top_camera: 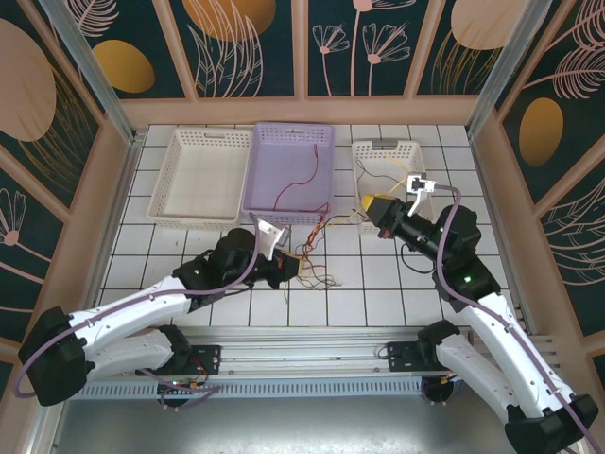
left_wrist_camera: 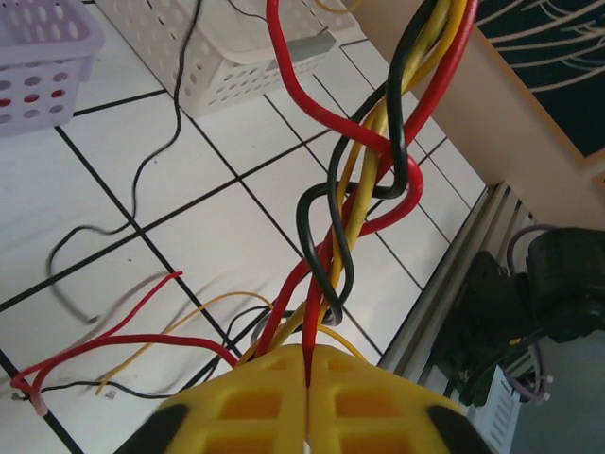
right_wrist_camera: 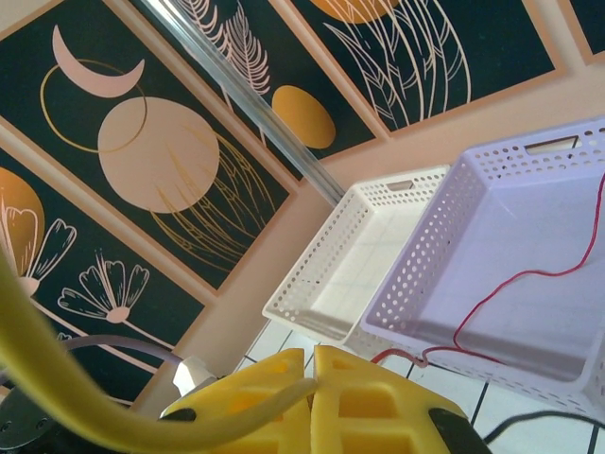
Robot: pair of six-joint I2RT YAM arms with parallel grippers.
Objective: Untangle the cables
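Observation:
The cables hang as a tangle [top_camera: 317,265] of thin red, yellow and black wires above the white tiles in front of the baskets. My left gripper [top_camera: 288,270] sits at the tangle's left side. In the left wrist view its yellow fingers [left_wrist_camera: 255,407] are shut on a red cable, and a twisted braid of red, yellow and black cables [left_wrist_camera: 364,199] rises from them. My right gripper [top_camera: 371,204] hovers at the right white basket's near left corner. In the right wrist view it [right_wrist_camera: 310,364] is shut on a yellow cable [right_wrist_camera: 142,421].
Three baskets stand in a row at the back: a white one [top_camera: 170,180], a lilac one [top_camera: 253,170] holding a loose red cable [top_camera: 304,178], and a smaller white one [top_camera: 357,175] with thin wires inside. Wooden walls enclose the tiled table [top_camera: 378,284].

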